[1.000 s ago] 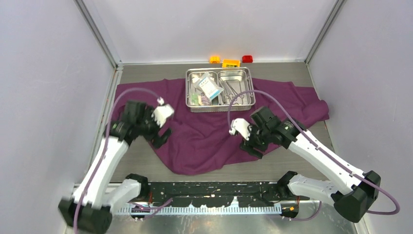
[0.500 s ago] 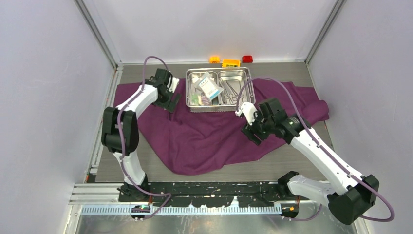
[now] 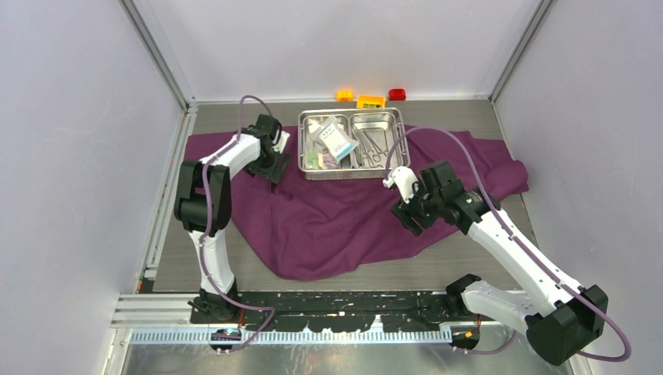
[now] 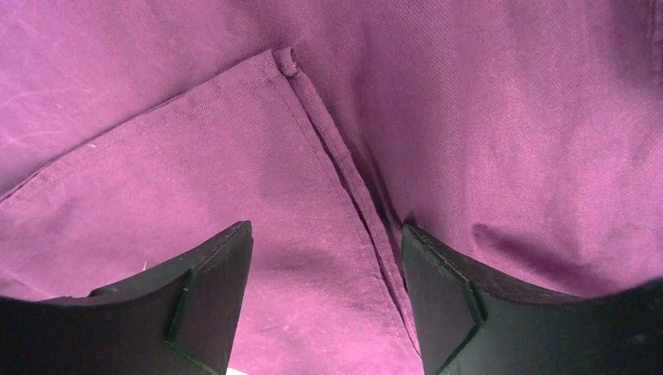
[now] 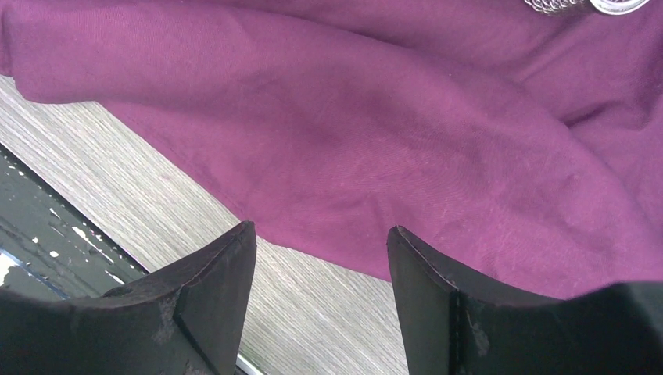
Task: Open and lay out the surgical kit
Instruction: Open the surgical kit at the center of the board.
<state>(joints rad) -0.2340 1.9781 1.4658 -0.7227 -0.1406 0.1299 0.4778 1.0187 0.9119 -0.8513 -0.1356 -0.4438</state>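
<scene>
Item, near to far, overhead view taken as dial, twelve o'clock at the far wall.

1. Grey wood-grain table [image 3: 406, 273]; bare strip shown at six o'clock.
2. Right gripper [image 3: 408, 222]; placed at four o'clock of the cloth; jaws seen spread wide and empty in the wrist view, poised over the cloth's near edge where it meets the table.
3. Large dark-purple cloth [image 3: 336, 219]; spread rumpled across the table's middle, near corner drooping toward six o'clock; judged soft, light and limp, likely to bunch or drag the tray if pulled; best pinched at a corner or along a hem.
4. Left gripper [image 3: 274, 166]; placed at ten o'clock; jaws seen apart, nothing clamped, a stitched hemmed edge [image 4: 328, 156] lying between them; a sound place for a hold.
5. Shiny two-compartment rectangular steel tray [image 3: 353, 175]; rested on the cloth at twelve o'clock; judged stiff, smooth and slippery; rim advised for gripping.
6. Small clear sealed packets [image 3: 336, 141]; left compartment; light, crinkly.
7. Thin steel instruments [image 3: 372, 148]; right compartment; tangled, kinds not told apart.
8. Yellow, orange and red toy bricks [image 3: 370, 101]; beyond the tray; not of the kit.
</scene>
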